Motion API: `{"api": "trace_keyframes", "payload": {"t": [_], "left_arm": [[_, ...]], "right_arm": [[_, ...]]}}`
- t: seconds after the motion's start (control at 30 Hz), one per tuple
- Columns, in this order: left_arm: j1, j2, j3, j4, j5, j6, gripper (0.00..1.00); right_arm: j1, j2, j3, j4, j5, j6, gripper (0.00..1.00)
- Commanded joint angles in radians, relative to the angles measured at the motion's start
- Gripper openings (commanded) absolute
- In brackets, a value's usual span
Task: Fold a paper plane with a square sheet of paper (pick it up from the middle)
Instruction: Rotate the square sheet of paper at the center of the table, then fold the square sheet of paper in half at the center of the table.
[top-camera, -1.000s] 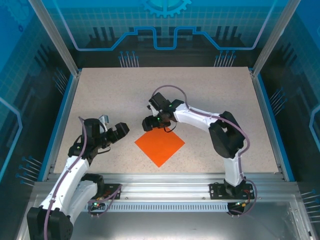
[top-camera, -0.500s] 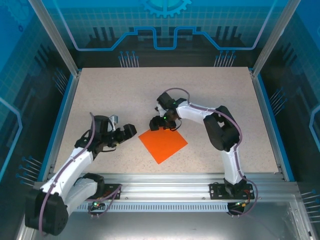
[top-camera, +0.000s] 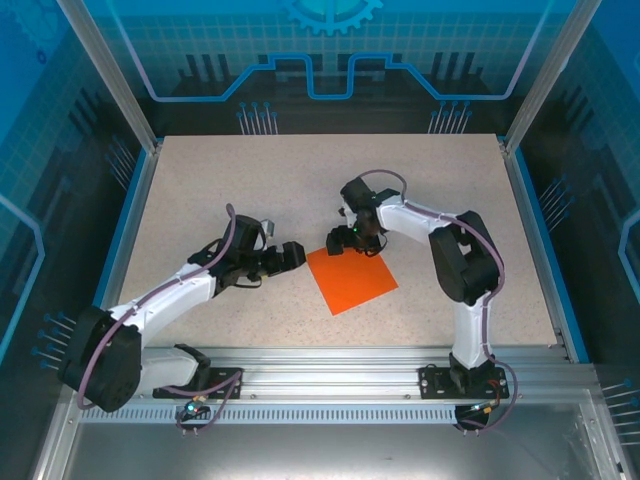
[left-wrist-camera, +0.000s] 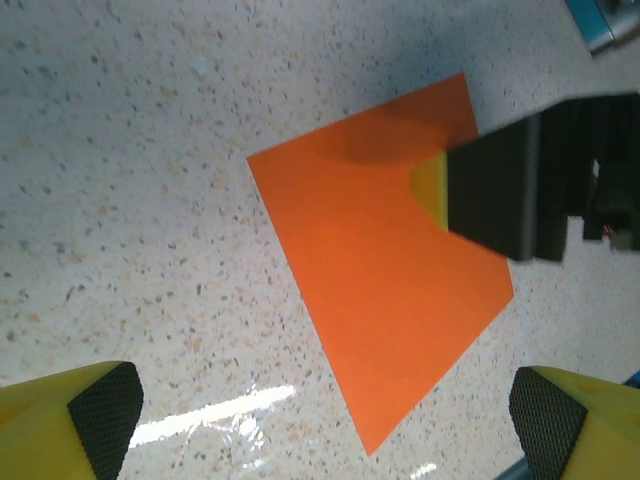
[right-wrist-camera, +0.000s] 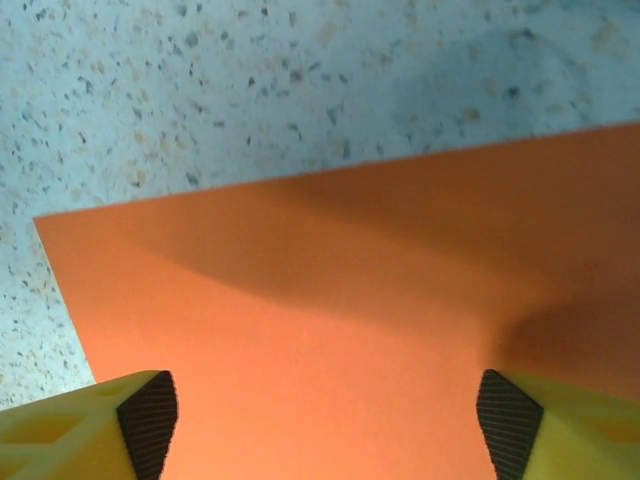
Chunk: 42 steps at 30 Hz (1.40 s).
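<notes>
Speckled tabletop (top-camera: 250, 180) in blue-panelled enclosure (top-camera: 330, 60), square sheet of paper (top-camera: 355, 281) flat, left fingers (left-wrist-camera: 100, 420) and right fingers (right-wrist-camera: 150, 415) apart

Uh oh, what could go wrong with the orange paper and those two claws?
1. The square sheet of paper lies flat on the table, so the open right gripper may push it along instead of pinching it.
2. That gripper is at the sheet's far edge, not its middle; lifting there could crumple it.
3. The open left gripper is close to the sheet's left corner, so the grippers might bump.
</notes>
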Motion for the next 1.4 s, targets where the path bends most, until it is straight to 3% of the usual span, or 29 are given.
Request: {"api": "trace_keyframes", "payload": {"t": [0.0,0.1,0.17,0.27,0.37,0.53,0.77,0.93,1.37], "left_arm": [[-0.003,-0.014,0.042,0.015,-0.075,0.022,0.98],[-0.003,-0.056,0.023,0.022,-0.127,0.033,0.99],[-0.003,-0.1,-0.013,0.045,-0.185,0.021,0.98],[-0.003,-0.172,-0.092,0.131,-0.268,-0.014,0.98],[-0.001,-0.221,-0.128,0.161,-0.303,-0.011,0.98],[-0.001,-0.215,-0.079,0.011,-0.293,0.017,0.99],[0.0,-0.23,-0.152,0.101,-0.204,-0.026,0.99],[0.0,-0.16,-0.144,0.139,-0.074,-0.017,0.98],[-0.001,-0.108,-0.13,0.135,-0.063,-0.037,0.99]], "right_arm": [[0.05,-0.099,0.068,-0.115,0.138,-0.02,0.88],[0.101,-0.159,0.072,-0.144,0.252,-0.018,0.99],[0.132,-0.196,0.058,-0.134,0.28,-0.029,0.99],[0.16,-0.228,0.011,-0.088,0.216,-0.083,0.99],[0.16,-0.203,0.051,-0.187,0.191,-0.055,0.99],[0.183,-0.13,0.096,-0.29,0.22,-0.008,0.98],[0.183,-0.061,0.09,-0.287,0.202,-0.051,0.97],[0.148,-0.011,0.114,-0.298,0.17,-0.107,0.96],[0.124,0.103,0.18,-0.325,0.144,-0.183,0.98]]}}
